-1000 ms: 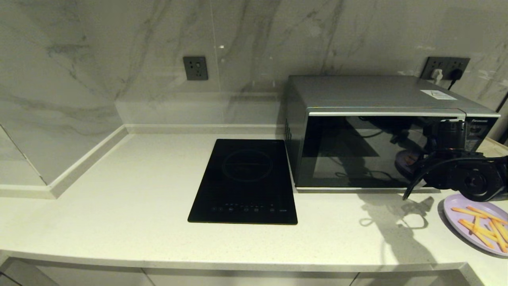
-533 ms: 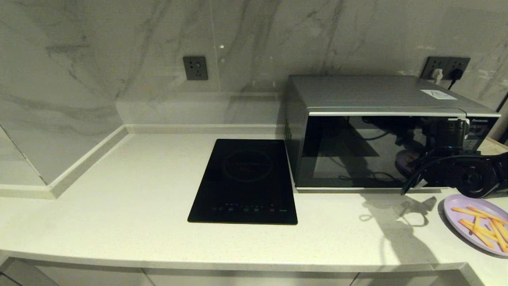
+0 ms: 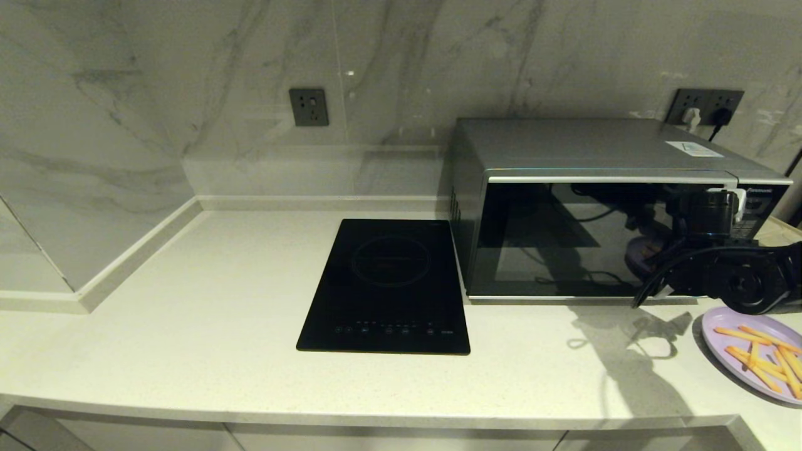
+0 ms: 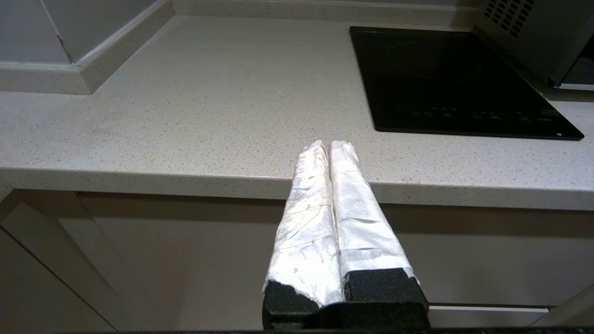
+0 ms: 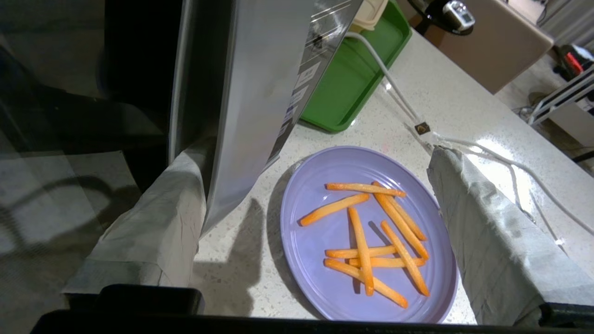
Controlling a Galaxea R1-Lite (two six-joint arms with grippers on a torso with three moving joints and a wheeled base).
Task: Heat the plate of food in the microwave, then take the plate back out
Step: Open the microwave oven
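Note:
The silver-grey microwave (image 3: 583, 150) stands at the back right of the counter, and its dark glass door (image 3: 564, 238) looks closed. My right gripper (image 3: 730, 202) is open at the door's right side. One taped finger (image 5: 153, 218) lies in front of the glass and the other finger (image 5: 487, 222) on the far side of the silver handle strip (image 5: 260, 93), which stands between them. The lilac plate of food (image 5: 366, 232) holds several orange fries and rests on the counter just below the gripper, at the right edge (image 3: 752, 351). My left gripper (image 4: 329, 146) is shut and parked at the counter's front edge.
A black glass cooktop (image 3: 388, 282) lies left of the microwave. A green tray (image 5: 357, 79) and a white cable (image 5: 394, 88) sit on the counter beyond the plate. Wall sockets (image 3: 705, 106) are behind the microwave.
My right gripper has shifted slightly along the microwave's front, towards the handle strip. The plate and the left arm have not moved.

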